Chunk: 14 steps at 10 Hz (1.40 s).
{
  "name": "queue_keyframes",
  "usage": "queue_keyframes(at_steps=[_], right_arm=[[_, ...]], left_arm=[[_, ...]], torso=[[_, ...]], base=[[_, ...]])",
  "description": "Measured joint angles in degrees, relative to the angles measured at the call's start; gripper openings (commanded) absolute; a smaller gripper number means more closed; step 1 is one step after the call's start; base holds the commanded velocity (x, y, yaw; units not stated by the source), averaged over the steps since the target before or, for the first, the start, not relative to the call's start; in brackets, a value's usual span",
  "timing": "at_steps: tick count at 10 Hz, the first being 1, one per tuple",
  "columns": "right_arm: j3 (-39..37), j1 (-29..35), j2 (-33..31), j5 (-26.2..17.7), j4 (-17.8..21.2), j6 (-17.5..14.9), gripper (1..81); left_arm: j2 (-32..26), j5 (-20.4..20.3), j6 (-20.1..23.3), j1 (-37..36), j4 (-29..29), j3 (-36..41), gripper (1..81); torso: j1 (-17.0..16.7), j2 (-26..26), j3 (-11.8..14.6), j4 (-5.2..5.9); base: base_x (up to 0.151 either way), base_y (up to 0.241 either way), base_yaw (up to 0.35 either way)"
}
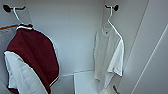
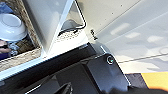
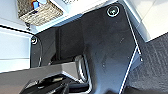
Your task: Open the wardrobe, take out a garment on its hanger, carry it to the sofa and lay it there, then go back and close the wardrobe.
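The wardrobe (image 1: pixel 75 37) stands open in front of me, and its white inside takes most of the head view. The garment (image 1: pixel 108 53), a plain white top, hangs at the right of the frame on the hanger (image 1: pixel 111 23), and the hanger's small hook sits over a black hook (image 1: pixel 115 7) at the upper right. At the left of the frame hangs a maroon jacket (image 1: pixel 35 55) with white sleeves, on its own hook at the upper left.

I cannot tell if my left tool or my right tool is apart or together; the wrist views give mainly my own dark plates, with a woven basket (image 3: pixel 40 12) and a white bowl (image 2: pixel 11 26) near.

In my judgement the first risk is to take the wrong piece, because the jacket is bigger and also has white cloth. A second risk is to grip only the soft cloth, so the top slides off the hanger. Also, the hanger hook must rise over the black hook; a straight pull could catch it. The open door (image 1: pixel 150 55) at the right is near, and my arm could knock it.
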Motion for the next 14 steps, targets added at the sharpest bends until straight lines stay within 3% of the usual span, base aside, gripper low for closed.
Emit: queue_keyframes(at_steps=[7,14], right_arm=[[-0.43,0.34,0.04,0.04,0.15,0.16,81.1],[-4.92,0.52,2.68,-0.46,0.17,0.18,81.1]], left_arm=[[-2.91,8.50,-1.82,-11.23,-0.17,7.00,81.1],[-11.19,13.96,-9.07,-22.47,-0.17,19.52,81.1]], torso=[[0.05,0.02,-0.04,0.00],[0.09,0.04,-0.09,0.00]], base=[[0.000,0.000,0.000],[0.000,0.000,0.000]])
